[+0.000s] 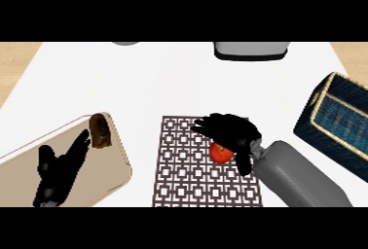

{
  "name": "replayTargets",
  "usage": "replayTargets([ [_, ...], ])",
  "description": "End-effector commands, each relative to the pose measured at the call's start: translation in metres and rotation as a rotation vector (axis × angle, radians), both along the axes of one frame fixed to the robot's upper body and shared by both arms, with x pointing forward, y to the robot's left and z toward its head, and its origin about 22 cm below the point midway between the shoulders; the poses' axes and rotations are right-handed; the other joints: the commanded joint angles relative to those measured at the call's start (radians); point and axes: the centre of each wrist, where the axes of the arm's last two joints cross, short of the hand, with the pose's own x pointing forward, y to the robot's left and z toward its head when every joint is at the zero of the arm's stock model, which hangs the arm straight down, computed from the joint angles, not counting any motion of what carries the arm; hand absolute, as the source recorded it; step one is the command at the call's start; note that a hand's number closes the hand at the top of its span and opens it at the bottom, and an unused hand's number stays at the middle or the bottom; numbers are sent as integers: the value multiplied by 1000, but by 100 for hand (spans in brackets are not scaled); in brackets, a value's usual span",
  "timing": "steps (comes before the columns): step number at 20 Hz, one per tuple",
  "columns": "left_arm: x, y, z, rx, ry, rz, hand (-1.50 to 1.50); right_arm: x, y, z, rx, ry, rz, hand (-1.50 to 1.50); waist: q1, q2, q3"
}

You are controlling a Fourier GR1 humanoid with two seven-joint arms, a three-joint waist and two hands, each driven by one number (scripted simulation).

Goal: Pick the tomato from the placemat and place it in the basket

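A red tomato [221, 153] lies on the brown patterned placemat [194, 180] in the middle of the white counter. My right hand [231, 131] hovers over it, palm down, fingers spread toward the left and thumb reaching down past the tomato's right side; the fingers are not closed round it. The dark blue woven basket [338, 121] with a tan rim stands at the right edge. My left hand [61, 168] rests open, fingers up, at the lower left over a cutting board.
A light wooden cutting board [108, 180] carrying a brown loaf-like item [100, 132] lies at the left. A grey container [251, 49] stands at the back edge. White counter surface lies between the placemat and the basket.
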Motion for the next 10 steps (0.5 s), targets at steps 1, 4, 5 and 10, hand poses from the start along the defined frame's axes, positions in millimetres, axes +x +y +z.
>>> replayTargets([
  [1, -17, 12, -23, -5, 112, 21, 0, -14, 11, -19, -45, 14, -4, -150, -3, 8, -14],
  [4, -10, 9, -25, 0, 108, 42, 0, -12, 5, -25, -1, 2, -1, -150, -5, 9, -14],
  [5, -16, 16, -18, 9, 111, 22, 0, 7, -9, -17, 0, 14, 2, -150, 2, 9, -14],
  [10, -11, 12, -13, 1, 109, 21, 0, -7, -2, -31, 15, -23, 9, -150, -4, 7, -14],
])
